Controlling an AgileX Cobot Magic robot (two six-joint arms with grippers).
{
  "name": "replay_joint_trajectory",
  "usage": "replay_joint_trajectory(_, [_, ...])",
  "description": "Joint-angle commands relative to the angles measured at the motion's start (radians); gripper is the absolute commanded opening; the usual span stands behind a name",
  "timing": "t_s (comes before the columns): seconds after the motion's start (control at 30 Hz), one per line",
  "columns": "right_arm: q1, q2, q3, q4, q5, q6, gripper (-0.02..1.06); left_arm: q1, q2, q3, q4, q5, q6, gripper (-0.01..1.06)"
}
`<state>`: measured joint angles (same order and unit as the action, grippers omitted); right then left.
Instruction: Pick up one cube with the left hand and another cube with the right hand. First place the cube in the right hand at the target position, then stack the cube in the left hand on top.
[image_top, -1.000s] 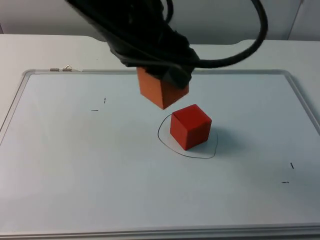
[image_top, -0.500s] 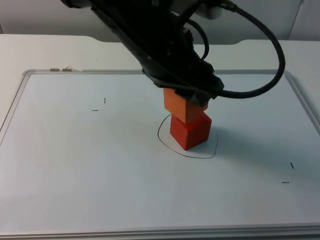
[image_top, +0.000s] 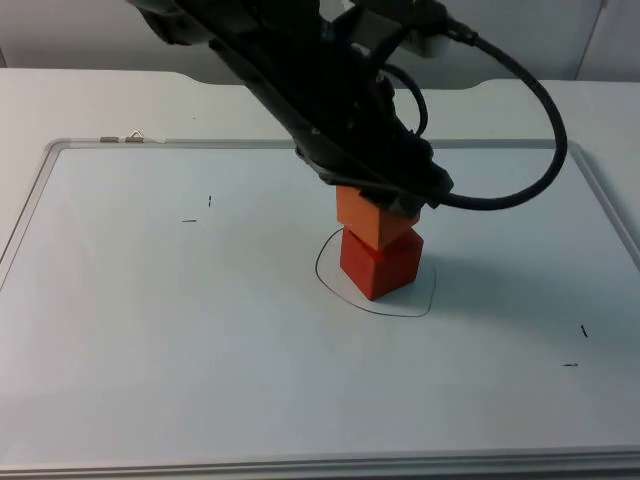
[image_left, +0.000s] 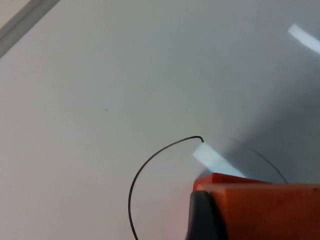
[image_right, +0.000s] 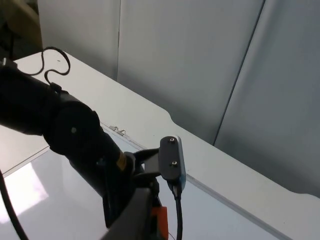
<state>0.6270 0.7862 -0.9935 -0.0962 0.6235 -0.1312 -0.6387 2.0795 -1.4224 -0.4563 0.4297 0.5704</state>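
Now orange cube (image_top: 372, 219) lowered onto red cube (image_top: 381, 264), left claw (image_top: 385, 200) gripping.

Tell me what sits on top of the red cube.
An orange cube rests on the red cube, slightly offset, inside the drawn outline. The left claw covers the orange cube's top, so its upper face is hidden.
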Motion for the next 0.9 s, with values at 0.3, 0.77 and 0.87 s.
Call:
replay_joint_trajectory(0.3, [0.001, -0.002, 0.004, 0.016, -0.008, 0.001, 0.96, -0.009, 0.015, -0.011, -0.005, -0.020, -0.001, 0.00])
replay_joint_trajectory(0.77, [0.001, -0.002, 0.004, 0.016, -0.008, 0.001, 0.96, -0.009, 0.015, -0.011, -0.005, -0.035, -0.001, 0.23])
replay_joint_trajectory(0.87, [0.001, -0.002, 0.004, 0.016, -0.008, 0.001, 0.96, -0.009, 0.015, -0.011, -0.005, -0.033, -0.001, 0.48])
